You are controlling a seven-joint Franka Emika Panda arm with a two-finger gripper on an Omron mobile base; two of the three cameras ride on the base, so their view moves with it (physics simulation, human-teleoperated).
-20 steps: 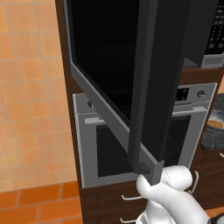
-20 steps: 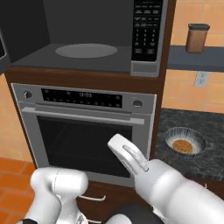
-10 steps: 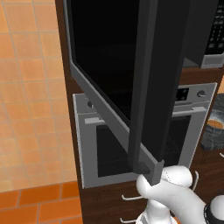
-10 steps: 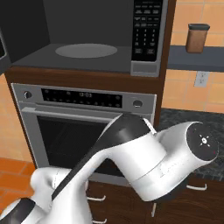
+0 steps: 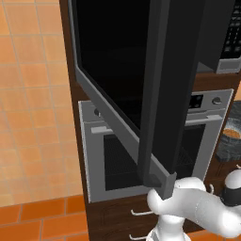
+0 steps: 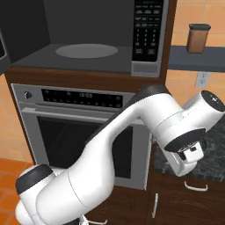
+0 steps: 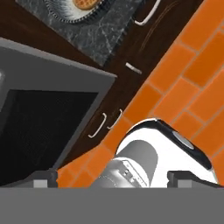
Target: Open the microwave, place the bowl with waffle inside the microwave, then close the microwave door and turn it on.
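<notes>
Microwave: built into the dark wood cabinet column, directly above the silver oven; cavity open, dark grey inside, with a pale round turntable lying flat on its floor.
Keypad strip: dark, runs vertically down the right side of the cavity, rows of small white-marked buttons.
Microwave door: big black glass panel edged in grey; swung wide out from the cabinet, hinged on its left side, free edge coming toward the left base camera; long axis upright.
Door handle: black bar, upright along the free edge of the door.
Bowl with waffle: on the speckled dark counter to the right of the oven, golden waffle inside, partly cut off by the frame edge.
Gripper: fingertips set far apart, nothing between them; it looks down past the oven front toward orange floor tiles.
Arm: white, curves up in front of the oven, wrist bent down by the counter edge.
</notes>
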